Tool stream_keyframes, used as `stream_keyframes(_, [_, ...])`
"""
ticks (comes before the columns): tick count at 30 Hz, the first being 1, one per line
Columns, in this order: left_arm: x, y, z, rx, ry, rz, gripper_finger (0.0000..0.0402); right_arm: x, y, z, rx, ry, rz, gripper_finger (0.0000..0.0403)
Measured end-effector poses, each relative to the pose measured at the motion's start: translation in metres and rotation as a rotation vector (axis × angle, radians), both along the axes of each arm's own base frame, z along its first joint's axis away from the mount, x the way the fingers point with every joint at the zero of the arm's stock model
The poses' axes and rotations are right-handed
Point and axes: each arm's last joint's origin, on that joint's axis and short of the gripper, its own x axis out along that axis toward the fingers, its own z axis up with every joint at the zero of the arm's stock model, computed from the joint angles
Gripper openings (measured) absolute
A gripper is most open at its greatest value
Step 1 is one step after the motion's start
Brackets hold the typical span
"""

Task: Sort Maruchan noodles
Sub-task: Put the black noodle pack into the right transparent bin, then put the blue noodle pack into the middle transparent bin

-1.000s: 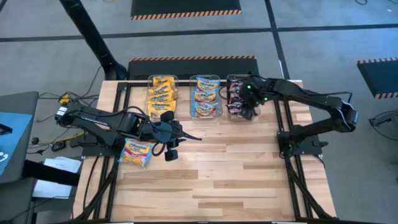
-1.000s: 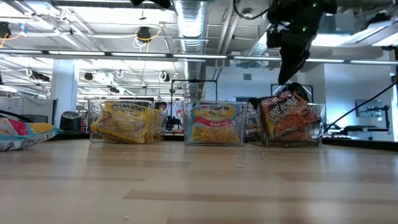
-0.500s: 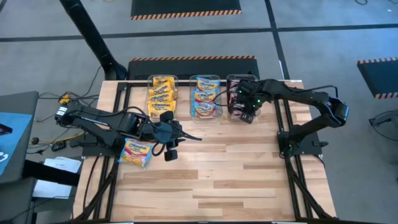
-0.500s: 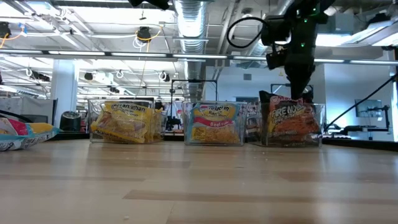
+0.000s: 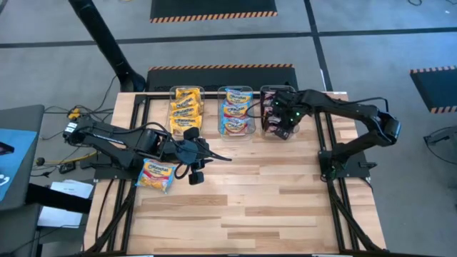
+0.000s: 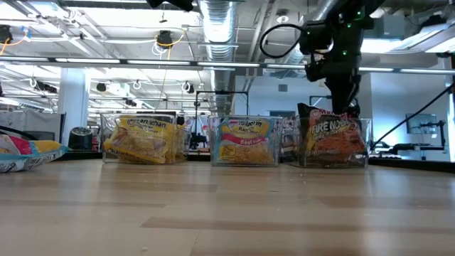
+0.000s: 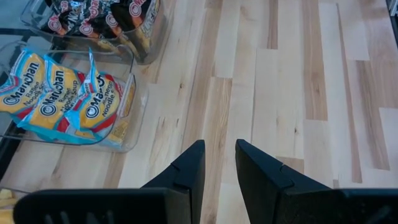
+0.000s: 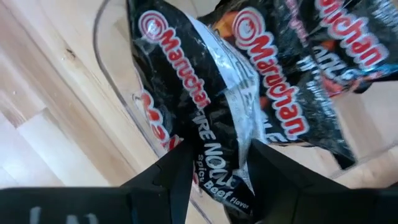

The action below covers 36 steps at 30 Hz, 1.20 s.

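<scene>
Sorted by kind, the Maruchan noodles are seen in three clear bins in a row along the table's far edge: yellow-orange packets [image 5: 186, 106] in the left bin [image 5: 173, 107], light blue and yellow packets [image 5: 235, 109] in the middle bin [image 5: 235, 133], and black-red packets [image 8: 298, 56] in the right bin [image 5: 263, 108]. One more light blue and yellow packet [image 5: 158, 174] is left outside the bins, flat on the wooden table [image 5: 271, 200], on its left side and just beside the left arm. A black-red packet [image 8: 205, 118] is under the parted fingers of the right gripper [image 5: 283, 128], which is lowered into the right bin at its near end; in the right wrist view the packet is seen below the fingers and lying over the bin's clear wall [image 8: 118, 87]. In the low view that packet [image 6: 334, 136] is shown standing nearly upright behind the bin's front wall, with the gripper directly above it. The left gripper [image 5: 197, 171] is held high over bare table in front of the left and middle bins, nothing between its fingers [image 7: 186, 171], which are set narrowly apart. Beyond the table's left edge, a dark side surface [image 5: 18, 143] with cables [image 5: 53, 160] is visible.
</scene>
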Motion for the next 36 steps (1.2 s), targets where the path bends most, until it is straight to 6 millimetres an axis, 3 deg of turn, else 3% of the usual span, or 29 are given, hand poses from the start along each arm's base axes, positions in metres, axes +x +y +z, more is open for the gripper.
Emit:
stream_keyframes(8, [0.0, 0.0, 0.0, 0.0, 0.002, 0.0, 0.0078, 0.013, 0.002, -0.019, 0.042, 0.076, 0.017, 0.0173])
stream_keyframes(15, [-0.002, 0.0, -0.002, 0.005, 0.026, 0.002, 0.0078, 0.015, 0.004, -0.019, 0.006, 0.096, 0.025, 0.0173])
stream_keyframes(29, [-0.003, 0.001, -0.003, 0.012, 0.049, 0.005, 0.0078, -0.015, 0.021, 0.032, -0.115, -0.108, 0.028, 0.0173])
stream_keyframes(36, [-0.006, 0.0, -0.009, -0.099, 0.107, 0.02, 0.0078, -0.02, 0.037, 0.047, -0.151, -0.189, 0.078, 0.0173])
